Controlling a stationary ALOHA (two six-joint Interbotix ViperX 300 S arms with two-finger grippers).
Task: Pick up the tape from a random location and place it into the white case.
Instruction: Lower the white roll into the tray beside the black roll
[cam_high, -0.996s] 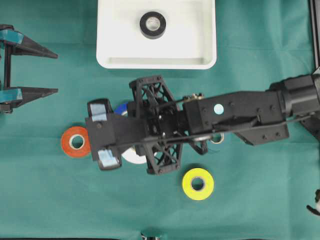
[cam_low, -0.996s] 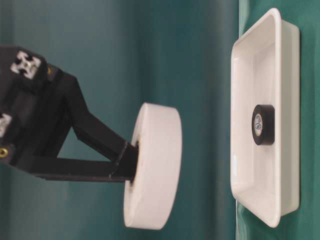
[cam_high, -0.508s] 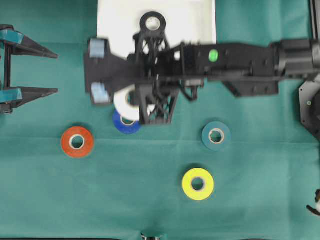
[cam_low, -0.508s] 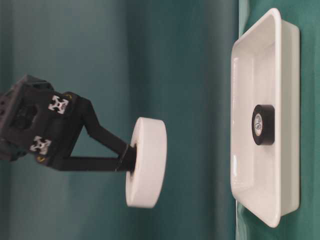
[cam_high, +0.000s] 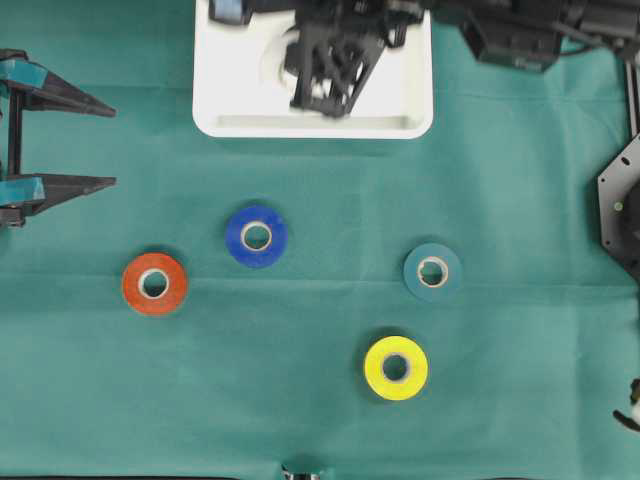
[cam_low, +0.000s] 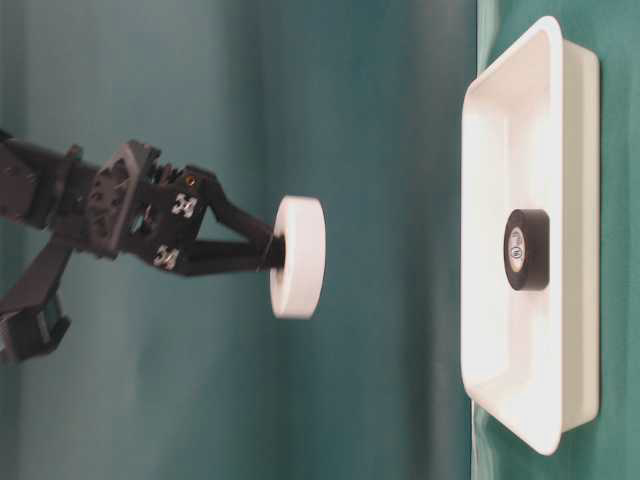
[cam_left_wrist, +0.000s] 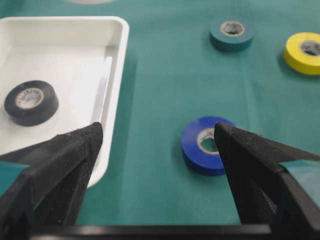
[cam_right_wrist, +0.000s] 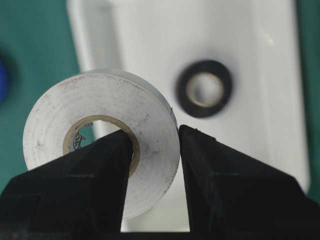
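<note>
White tape roll (cam_right_wrist: 102, 145) clamped in right end effector (cam_right_wrist: 155, 145), one finger through the core, the other against the outer wall; roll suspended in the air over the white case (cam_high: 225, 100), not touching its floor

Same roll in table-level view (cam_low: 298, 257): clear of the case (cam_low: 540, 80), well apart from the rim, gripped at its edge by right end effector (cam_low: 268, 252)

Overhead view: right end effector (cam_high: 300, 50) and its lattice bracket above the case interior, hiding most of the white roll (cam_high: 275, 62)

Black tape roll (cam_left_wrist: 31, 102) lying flat on case floor (cam_left_wrist: 65, 50); also visible beneath the held roll in right wrist view (cam_right_wrist: 204, 89) and in table-level view (cam_low: 526, 249)

Left end effector (cam_high: 100, 143) released, fingers spread wide, nothing between them, parked at left edge of the green-covered bench (cam_high: 520, 330), well apart from the case

Left wrist view: left end effector (cam_left_wrist: 157, 145) framing blue tape roll (cam_left_wrist: 206, 145) on the cloth, just beside the case rim

Loose rolls flat on the bench, overhead view:
- blue (cam_high: 256, 236), in front of the case
- orange (cam_high: 154, 284), near the blue one
- teal (cam_high: 432, 271), right of centre
- yellow (cam_high: 395, 367), nearest the front edge

All four apart from each other and outside the case
</note>
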